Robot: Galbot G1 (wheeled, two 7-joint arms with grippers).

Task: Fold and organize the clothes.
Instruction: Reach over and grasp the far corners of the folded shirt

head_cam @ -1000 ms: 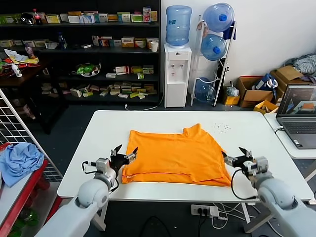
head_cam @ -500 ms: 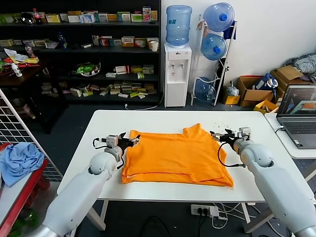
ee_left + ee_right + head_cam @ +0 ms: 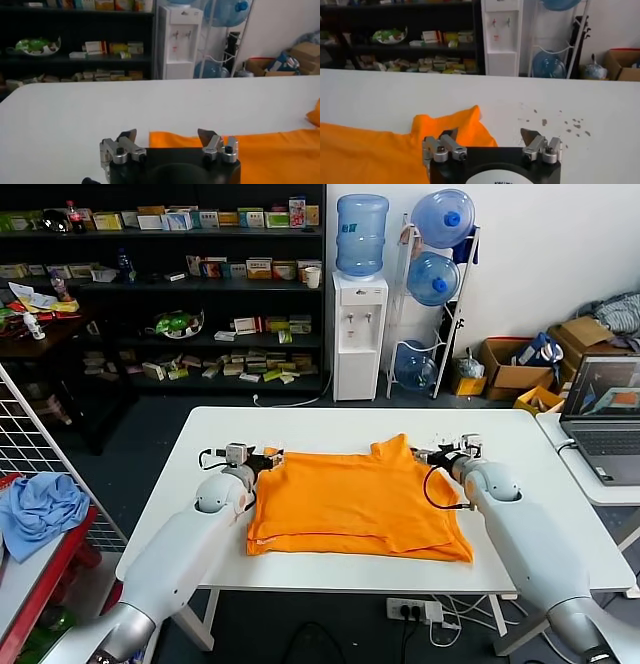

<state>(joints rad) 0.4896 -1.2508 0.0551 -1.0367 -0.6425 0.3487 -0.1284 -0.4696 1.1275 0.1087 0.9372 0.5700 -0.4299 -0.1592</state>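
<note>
The orange T-shirt (image 3: 355, 499) lies partly folded in the middle of the white table (image 3: 320, 429), with a sleeve toward the far edge. My left gripper (image 3: 268, 456) is open at the shirt's far left corner. In the left wrist view the gripper (image 3: 167, 134) is open and the shirt's edge (image 3: 270, 150) lies between and beyond the jaws. My right gripper (image 3: 428, 455) is open at the shirt's far right side, near the sleeve. In the right wrist view the gripper (image 3: 490, 132) is open over the shirt's corner (image 3: 455, 125).
A laptop (image 3: 603, 419) sits on a side table at the right. A light blue cloth (image 3: 38, 509) lies on a red rack at the left. Shelves (image 3: 160, 284), a water dispenser (image 3: 358, 334) and boxes stand beyond the table. Small dark specks (image 3: 555, 121) dot the table.
Both grippers moved from the shirt's left and right sides toward the far edge and now sit at its far corners. Both stayed open. The shirt has not visibly moved.
</note>
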